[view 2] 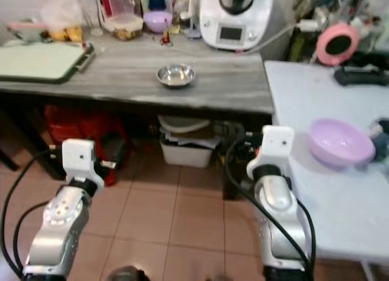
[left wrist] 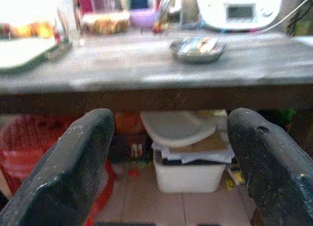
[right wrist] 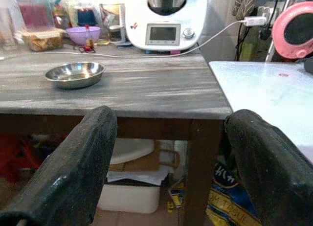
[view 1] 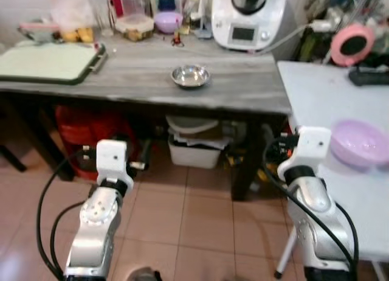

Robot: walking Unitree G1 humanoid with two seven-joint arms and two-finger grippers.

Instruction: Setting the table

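Head stereo pair looks forward and down from standing height, set back from the counter [view 1: 243,89]; both arms sit low in the near field over the tiled floor [view 1: 182,232]. Right eye is offset slightly, so the white table [view 2: 316,111] on the right takes more of its frame. Left wrist cam sits low, near counter-edge height, facing the far wall between its tool [left wrist: 168,167] fingers, close to the counter front. Right wrist cam is similar, a bit higher, aimed at the counter's right end past its tool [right wrist: 168,162]. All four views share the steel bowl [view 1: 190,76] and white appliance [right wrist: 166,20].
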